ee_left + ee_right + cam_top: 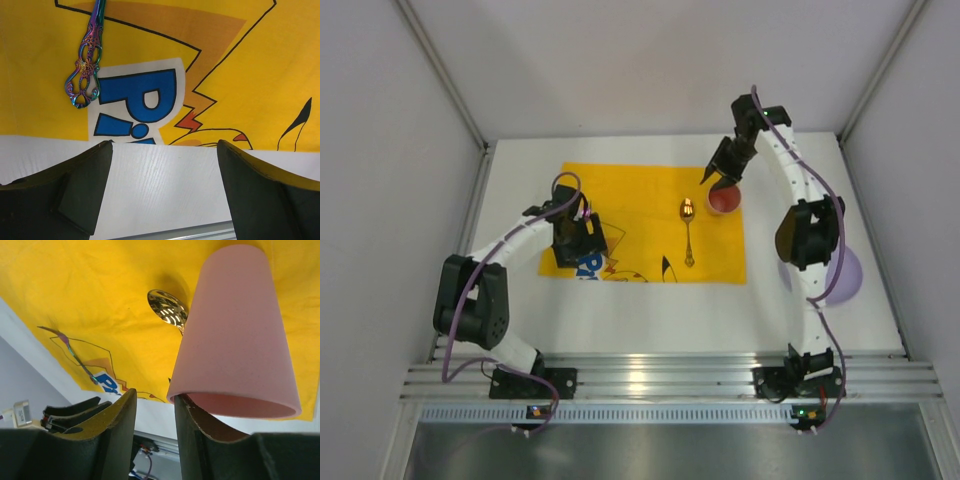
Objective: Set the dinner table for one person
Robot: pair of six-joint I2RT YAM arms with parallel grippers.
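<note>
Left gripper (165,145): wide open, empty, toward the table's (620,310) left edge.
Right gripper (152,392): slightly parted, straddling the cup's (235,330) rim.
Cup: on cloth (640,190), toward far-right corner.

The left arm (505,245) is bent, and the left hand (165,145) is low over the cloth's (640,190) near-left edge, fingers wide apart. The right arm (800,190) is stretched, and the right hand (154,392) points down at the cloth's far-right corner, fingers narrowly parted.

light: bright, even | glare: spoon (167,310) bowl | soft: near fingers (75,195)
</note>
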